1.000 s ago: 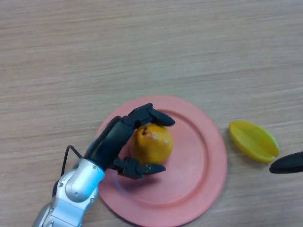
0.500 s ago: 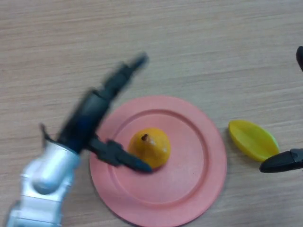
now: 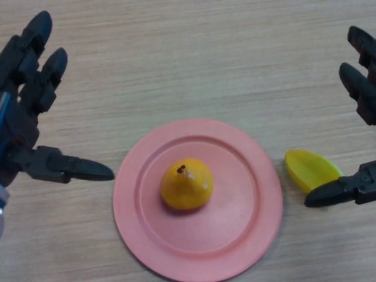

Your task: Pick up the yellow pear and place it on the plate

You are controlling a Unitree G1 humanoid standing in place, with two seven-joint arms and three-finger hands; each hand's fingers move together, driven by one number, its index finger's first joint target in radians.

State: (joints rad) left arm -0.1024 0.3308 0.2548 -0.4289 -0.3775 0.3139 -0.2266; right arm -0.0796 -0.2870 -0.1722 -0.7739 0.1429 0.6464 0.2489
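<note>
Left of the plate (image 3: 132, 194), the left hand (image 3: 23, 123) is held spread and empty. The yellow pear (image 3: 187, 185) sits upright at the plate's middle, stem up. It is judged firm, smooth and prone to rolling, best grasped around its broad belly. Right of the plate, beside a yellow wedge (image 3: 311, 169), the right hand (image 3: 361, 135) is spread, empty.

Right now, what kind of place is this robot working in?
Probably a lab or demo tabletop, not a real kitchen. A bare wood-grain table holds only a pink plate with a yellow pear and a yellow dish-like piece, with the left robot hand and right robot hand open.
</note>
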